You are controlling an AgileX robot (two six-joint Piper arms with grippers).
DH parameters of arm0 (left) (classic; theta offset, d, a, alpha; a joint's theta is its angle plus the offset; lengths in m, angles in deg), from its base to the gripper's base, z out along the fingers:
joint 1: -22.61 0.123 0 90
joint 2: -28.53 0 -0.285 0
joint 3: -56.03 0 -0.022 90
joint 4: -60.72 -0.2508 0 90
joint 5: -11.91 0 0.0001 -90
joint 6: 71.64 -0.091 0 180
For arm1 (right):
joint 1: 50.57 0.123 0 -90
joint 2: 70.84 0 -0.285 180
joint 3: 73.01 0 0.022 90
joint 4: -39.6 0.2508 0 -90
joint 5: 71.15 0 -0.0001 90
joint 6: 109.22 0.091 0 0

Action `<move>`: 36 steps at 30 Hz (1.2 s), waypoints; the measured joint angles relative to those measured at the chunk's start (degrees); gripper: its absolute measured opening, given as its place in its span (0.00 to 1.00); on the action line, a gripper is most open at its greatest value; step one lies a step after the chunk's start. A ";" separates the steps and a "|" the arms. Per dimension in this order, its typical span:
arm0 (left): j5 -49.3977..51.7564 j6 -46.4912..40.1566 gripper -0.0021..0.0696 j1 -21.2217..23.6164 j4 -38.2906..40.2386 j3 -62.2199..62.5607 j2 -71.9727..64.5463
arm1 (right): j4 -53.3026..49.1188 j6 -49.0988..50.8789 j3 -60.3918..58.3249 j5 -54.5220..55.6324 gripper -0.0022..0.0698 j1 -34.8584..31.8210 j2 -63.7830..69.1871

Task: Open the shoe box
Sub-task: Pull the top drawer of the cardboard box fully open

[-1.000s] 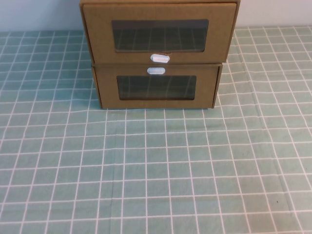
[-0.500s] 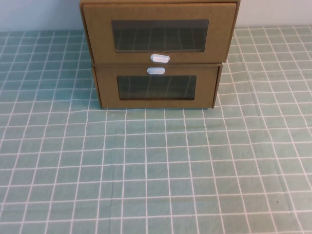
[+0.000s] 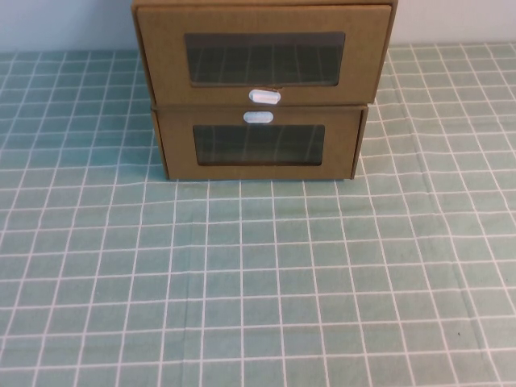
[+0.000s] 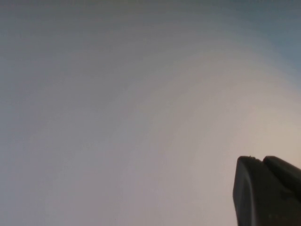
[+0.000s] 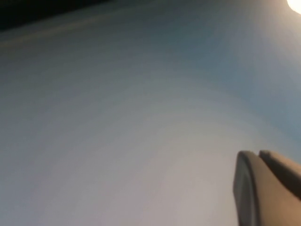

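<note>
Two brown cardboard shoe boxes stand stacked at the back middle of the table in the high view. The upper box (image 3: 161, 60) and the lower box (image 3: 173, 149) each have a dark window in the front. A white pull tab (image 3: 264, 97) sits under the upper window and another white tab (image 3: 258, 117) above the lower one. Both fronts are closed. Neither arm shows in the high view. My left gripper (image 4: 261, 160) is shut on nothing and faces a blank pale surface. My right gripper (image 5: 257, 154) is likewise shut, with nothing in it, against a blank pale wall.
A green cloth with a white grid (image 3: 258, 282) covers the table in front of and beside the boxes. A pale wall (image 3: 64, 24) rises behind them.
</note>
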 joint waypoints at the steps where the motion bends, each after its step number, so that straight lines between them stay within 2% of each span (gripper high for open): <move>1: 2.80 0.11 0.02 0.00 0.12 2.34 0.00 | 0.00 0.00 3.09 -2.03 0.01 0.00 0.00; 7: 22.59 0.07 0.02 0.00 0.11 16.74 -3.55 | 0.00 1.28 22.00 -21.89 0.01 0.00 3.70; 14: 34.18 1.12 0.02 0.00 0.63 31.11 -21.98 | 1.78 1.49 37.95 -45.48 0.01 0.00 21.93; 18: 33.77 1.40 0.02 0.00 0.73 35.64 -31.50 | 1.24 1.23 40.38 -49.07 0.01 0.00 31.64; 23: 25.02 3.01 0.02 0.00 0.73 36.37 -38.67 | -0.95 0.45 40.38 -48.04 0.01 0.00 39.74; 29: 22.89 12.59 0.02 0.00 0.73 36.37 -42.73 | 1.33 0.17 40.54 -48.93 0.01 0.00 47.41; 32: 22.67 17.30 0.02 0.00 0.73 36.37 -44.91 | -0.08 -2.91 40.54 -51.01 0.01 0.00 52.51; 36: 25.77 19.15 0.02 0.00 -2.07 38.10 -49.64 | -1.63 -11.46 41.29 -53.93 0.01 1.03 59.36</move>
